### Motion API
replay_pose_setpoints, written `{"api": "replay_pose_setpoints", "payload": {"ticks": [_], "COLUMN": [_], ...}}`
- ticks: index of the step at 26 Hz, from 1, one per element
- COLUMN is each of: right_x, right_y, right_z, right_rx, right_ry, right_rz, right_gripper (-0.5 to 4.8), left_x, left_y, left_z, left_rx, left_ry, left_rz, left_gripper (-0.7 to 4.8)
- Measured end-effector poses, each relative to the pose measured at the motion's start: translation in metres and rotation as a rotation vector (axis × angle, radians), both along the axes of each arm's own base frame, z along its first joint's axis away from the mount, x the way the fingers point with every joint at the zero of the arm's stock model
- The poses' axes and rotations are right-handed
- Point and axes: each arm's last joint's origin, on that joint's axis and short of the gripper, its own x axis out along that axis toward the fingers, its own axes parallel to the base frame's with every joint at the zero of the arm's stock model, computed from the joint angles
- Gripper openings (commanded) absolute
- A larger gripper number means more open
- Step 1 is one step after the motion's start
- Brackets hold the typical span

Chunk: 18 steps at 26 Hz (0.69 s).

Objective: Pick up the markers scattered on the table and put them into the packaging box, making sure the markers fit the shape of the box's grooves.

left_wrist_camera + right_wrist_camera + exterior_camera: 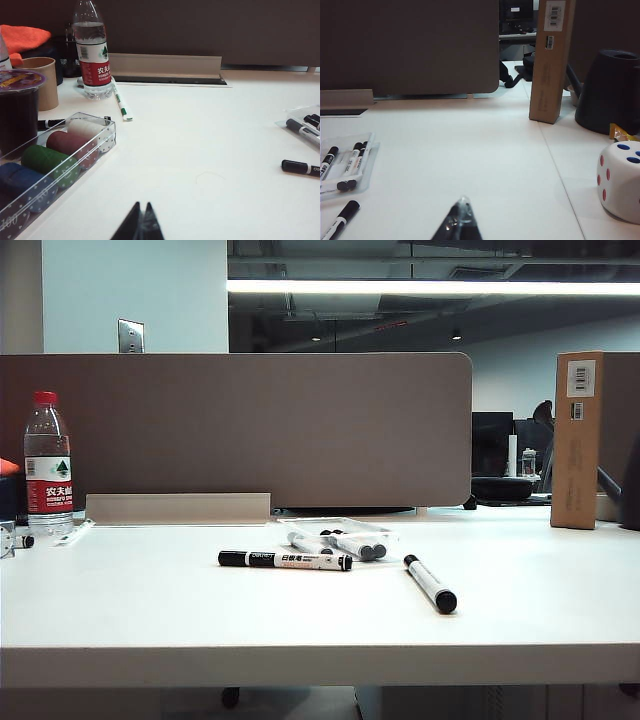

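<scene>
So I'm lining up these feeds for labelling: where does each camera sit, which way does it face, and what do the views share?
Exterior view: low at the table's front edge, facing the back partition; markers, packaging box, water bottle; no arm shows.
Left wrist view: low over the table's left side, facing the partition; left gripper tips together.
Right wrist view: low over the right side, facing the cardboard box and a dice; right gripper shut.
Shared: all show the markers; exterior and right wrist views share the packaging box; exterior and left wrist views share the bottle.

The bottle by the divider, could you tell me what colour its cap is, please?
The bottle's cap is red, clearest in the exterior view.
</scene>
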Motion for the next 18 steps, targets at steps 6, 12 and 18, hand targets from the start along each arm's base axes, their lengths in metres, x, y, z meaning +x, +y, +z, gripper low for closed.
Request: {"api": "replay_pose_setpoints", "payload": {"ticks": [6, 12, 18], "right_x": [0.000, 0.000, -0.002], "right_y": [0.000, 0.000, 0.000], "right_z": [-0.001, -0.001, 0.010], "right_rx": [0.000, 0.154, 0.701], "right_ry": [0.009, 0.023, -0.050], "right_rz": [0.000, 0.014, 0.107], "right_gripper": [-0.05, -0.05, -0.05], "left_x": [0.000, 0.000, -0.002], "left_y": [0.000, -0.003, -0.009], "left_z": [0.000, 0.001, 0.017], "left_rx": [0.000, -0.088, -0.470], "left_ry": [0.000, -0.003, -0.101], "left_rz": [0.000, -0.089, -0.324], "left_gripper": [-0.02, -0.02, -0.04]}}
